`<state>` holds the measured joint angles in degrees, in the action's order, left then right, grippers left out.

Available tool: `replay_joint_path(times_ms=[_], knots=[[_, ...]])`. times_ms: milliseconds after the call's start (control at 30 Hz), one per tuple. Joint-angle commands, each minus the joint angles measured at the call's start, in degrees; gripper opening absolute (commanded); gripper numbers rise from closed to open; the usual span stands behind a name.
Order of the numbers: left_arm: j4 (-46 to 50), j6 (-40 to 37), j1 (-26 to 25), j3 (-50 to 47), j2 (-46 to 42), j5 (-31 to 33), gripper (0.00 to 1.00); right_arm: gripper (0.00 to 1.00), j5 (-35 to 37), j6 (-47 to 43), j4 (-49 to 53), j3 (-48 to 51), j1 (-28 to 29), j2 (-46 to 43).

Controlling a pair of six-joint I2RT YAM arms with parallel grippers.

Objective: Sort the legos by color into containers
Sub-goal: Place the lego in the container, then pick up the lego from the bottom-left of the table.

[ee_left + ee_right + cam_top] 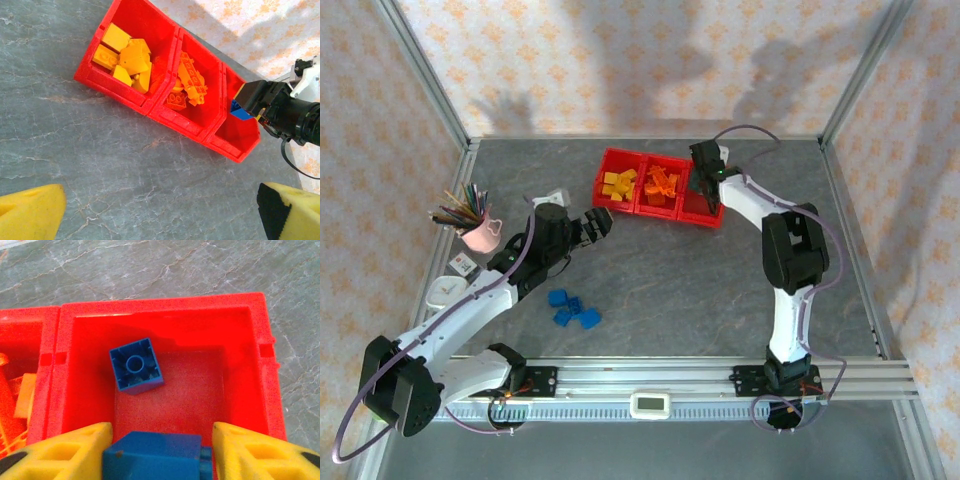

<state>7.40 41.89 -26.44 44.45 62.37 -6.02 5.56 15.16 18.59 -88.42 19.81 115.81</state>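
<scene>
Right claw (157, 452) grips blue brick (150, 460) over bin (240, 325); wrist view reveals loose brick (136, 365) inside; left claw (160, 212) wide.

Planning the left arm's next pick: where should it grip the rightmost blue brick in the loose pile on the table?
From straight above, jaws closing on its near and far sides. The blue brick lies flat at the right edge of the pile, with another brick close on its left, so those faces look freest.
</scene>
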Motion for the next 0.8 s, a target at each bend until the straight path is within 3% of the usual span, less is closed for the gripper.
replay_joint_path(times_ms=[0, 300, 567, 767], knots=[[-1.4, -1.3, 0.9, 1.8, -0.5, -0.5, 0.99, 0.59, -0.1, -1.4, 0.1, -2.6, -0.1, -0.3], [0.8, -1.4, 2.1, 1.5, -3.8, 0.8, 0.99, 0.63, -4.4, -0.5, -0.2, 1.7, 1.8, -7.3], [6.9, -0.5, 3.4, -0.8, -10.7, 4.7, 0.99, 0.68, -4.6, 1.8, -1.2, 11.9, 11.9, -15.6], [12.5, 1.2, 3.6, -2.7, -16.4, 7.8, 0.99, 0.72, -5.4, 3.6, -2.4, 15.1, 21.9, -17.0]])
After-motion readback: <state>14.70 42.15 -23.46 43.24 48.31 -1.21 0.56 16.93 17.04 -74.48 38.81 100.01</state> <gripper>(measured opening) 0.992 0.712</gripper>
